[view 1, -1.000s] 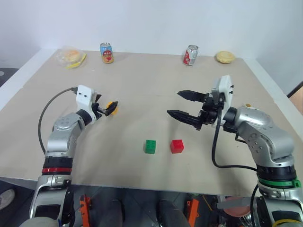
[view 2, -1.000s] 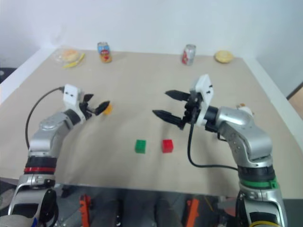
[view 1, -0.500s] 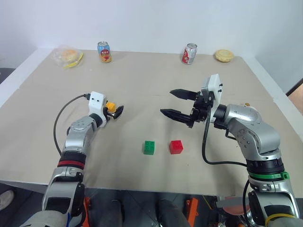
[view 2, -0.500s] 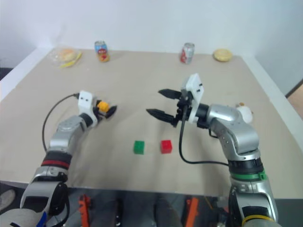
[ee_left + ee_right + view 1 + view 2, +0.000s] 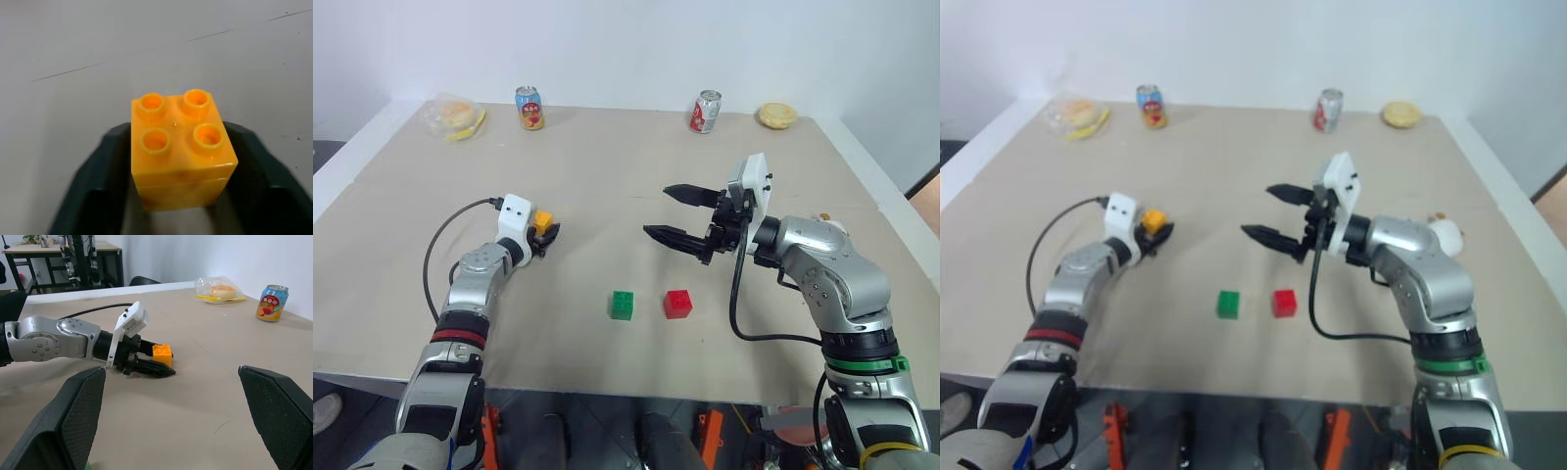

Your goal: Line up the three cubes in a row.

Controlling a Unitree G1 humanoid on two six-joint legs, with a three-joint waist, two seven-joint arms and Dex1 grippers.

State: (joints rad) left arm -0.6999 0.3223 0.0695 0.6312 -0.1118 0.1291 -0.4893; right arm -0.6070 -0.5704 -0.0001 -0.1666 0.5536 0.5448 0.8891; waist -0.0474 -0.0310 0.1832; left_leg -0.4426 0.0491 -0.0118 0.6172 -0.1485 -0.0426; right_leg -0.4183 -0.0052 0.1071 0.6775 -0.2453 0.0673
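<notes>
The yellow-orange cube (image 5: pixel 178 147) rests on the table with my left gripper (image 5: pixel 548 232) closing on it, one black finger (image 5: pixel 98 181) at each side. It sits at the left of the table (image 5: pixel 607 176), and the right wrist view also catches this cube (image 5: pixel 162 354). The green cube (image 5: pixel 623 305) and the red cube (image 5: pixel 677 304) stand side by side near the front middle, a small gap between them. My right gripper (image 5: pixel 657 211) hovers open above and behind the red cube, holding nothing.
Two soda cans (image 5: pixel 530 108) (image 5: pixel 706 113) stand along the far edge. A bagged burger (image 5: pixel 455 116) lies at the far left corner and a bun (image 5: pixel 777 117) at the far right. A white toy (image 5: pixel 1442 233) lies behind my right arm.
The view barely shifted. My left gripper sank to the table around the yellow-orange cube and its fingers are closing on it. The right gripper stayed open and still.
</notes>
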